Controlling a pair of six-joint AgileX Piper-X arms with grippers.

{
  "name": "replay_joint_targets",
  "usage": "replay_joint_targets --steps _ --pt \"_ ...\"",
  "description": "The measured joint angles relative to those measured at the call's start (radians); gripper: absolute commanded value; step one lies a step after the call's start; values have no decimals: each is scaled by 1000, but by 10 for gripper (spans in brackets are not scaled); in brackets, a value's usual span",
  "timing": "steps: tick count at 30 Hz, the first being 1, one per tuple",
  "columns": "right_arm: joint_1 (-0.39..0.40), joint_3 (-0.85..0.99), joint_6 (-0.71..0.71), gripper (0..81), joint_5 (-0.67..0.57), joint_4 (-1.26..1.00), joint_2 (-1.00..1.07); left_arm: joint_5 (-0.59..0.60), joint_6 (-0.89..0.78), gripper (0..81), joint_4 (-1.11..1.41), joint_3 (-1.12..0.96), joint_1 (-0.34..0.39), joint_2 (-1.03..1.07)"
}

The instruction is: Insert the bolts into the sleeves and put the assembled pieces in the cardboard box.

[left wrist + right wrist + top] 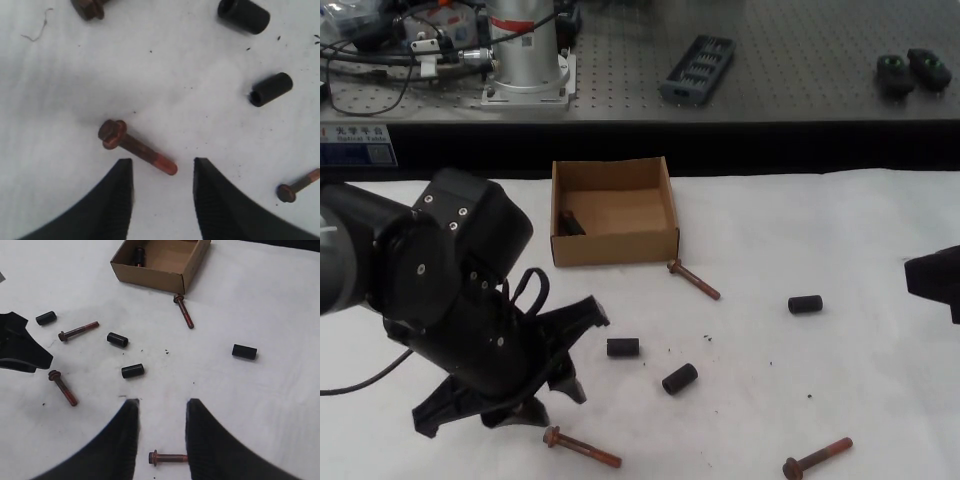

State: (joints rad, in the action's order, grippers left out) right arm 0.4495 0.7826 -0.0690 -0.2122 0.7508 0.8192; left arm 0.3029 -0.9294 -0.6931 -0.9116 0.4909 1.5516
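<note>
Left hand [162, 167] hangs low over the white-covered table [820, 220], fingers about half open and holding nothing, and a rusty orange flanged bolt [136, 148] lies flat on the sheet just off its fingertips. Beyond that lies a black cylindrical sleeve [270, 89] on its side. Right hand [161, 405] is about half open and empty too, above a second rusty bolt [167, 458]. The open brown cardboard box [615, 245] sits toward the back of the table with a dark piece [570, 222] in one corner and a third bolt [694, 279] just beside its front corner. Dark specks dot the white sheet. Behind it, a grey perforated metal plate [770, 90] carries a silver post [525, 50], cables and a black ribbed block [698, 68].
</note>
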Motion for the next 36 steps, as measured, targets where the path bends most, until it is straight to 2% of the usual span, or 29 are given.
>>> replay_joint_targets --steps 7,13,20,25,30,36 --pt "0 0 -5 241 0 0 0 15 -12 293 16 0 0 0" --pt "0 0 -5 241 0 0 0 23 129 293 16 0 0 0" --pt "0 0 -5 241 0 0 0 71 2 293 33 0 0 0" --pt "0 0 -5 241 0 0 0 105 -19 293 76 0 0 0" --pt "0 0 -5 241 0 0 0 109 79 293 83 0 0 0" --pt "0 0 -5 241 0 -13 0 115 372 293 82 0 0 0"
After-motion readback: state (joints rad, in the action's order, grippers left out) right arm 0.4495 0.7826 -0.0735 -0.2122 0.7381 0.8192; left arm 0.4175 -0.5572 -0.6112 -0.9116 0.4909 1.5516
